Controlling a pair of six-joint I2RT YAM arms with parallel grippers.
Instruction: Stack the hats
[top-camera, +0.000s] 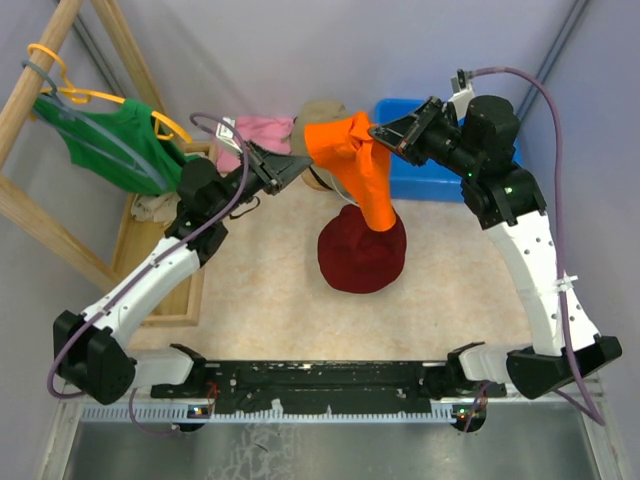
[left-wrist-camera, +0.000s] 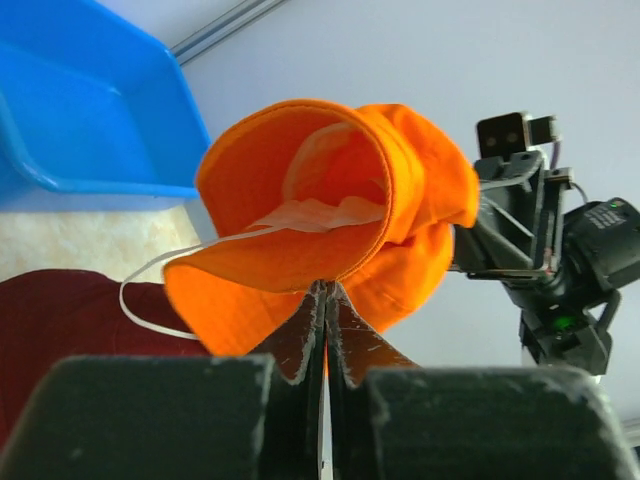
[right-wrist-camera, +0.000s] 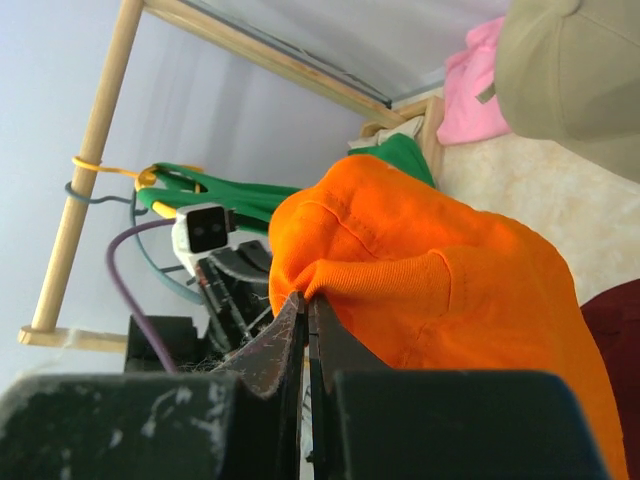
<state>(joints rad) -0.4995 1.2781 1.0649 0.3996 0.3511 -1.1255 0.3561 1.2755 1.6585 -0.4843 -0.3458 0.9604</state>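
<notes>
- The table (top-camera: 250, 290) has a pale, speckled top, and both arms reach out over it from the near edge.
- A wooden frame (top-camera: 40, 90) leans at the far left, well away from the hats.
- The left arm (top-camera: 150, 280) stretches toward the middle. The right arm (top-camera: 530, 260) rises and bends back inward.
- A blue bin (top-camera: 430, 180) sits at the far right, under the right arm's wrist.
- A green garment (top-camera: 120, 140) hangs from the frame on a yellow hanger (top-camera: 90, 95).
- The orange bucket hat (top-camera: 355, 165) is up off the table, strung between the two grippers. Its lower part droops down over the top of the dark red hat. I cannot tell whether the two touch.
- The dark red hat (top-camera: 360, 255) lies in a rounded heap on the table near the centre.
- The tan cap (top-camera: 322, 112) sits at the far edge between the pink cloth and the bin, half hidden behind the orange hat.
- The pink cloth (top-camera: 262, 132) lies folded just beside the tan cap.
- The left gripper (top-camera: 295, 165) has its fingers pressed together on the hat's brim edge.
- The right gripper (top-camera: 385, 132) pinches a fold of orange fabric on the opposite side, with no gap between its fingers.
- A thin white cord (left-wrist-camera: 150, 300) loops out from inside the orange hat.
</notes>
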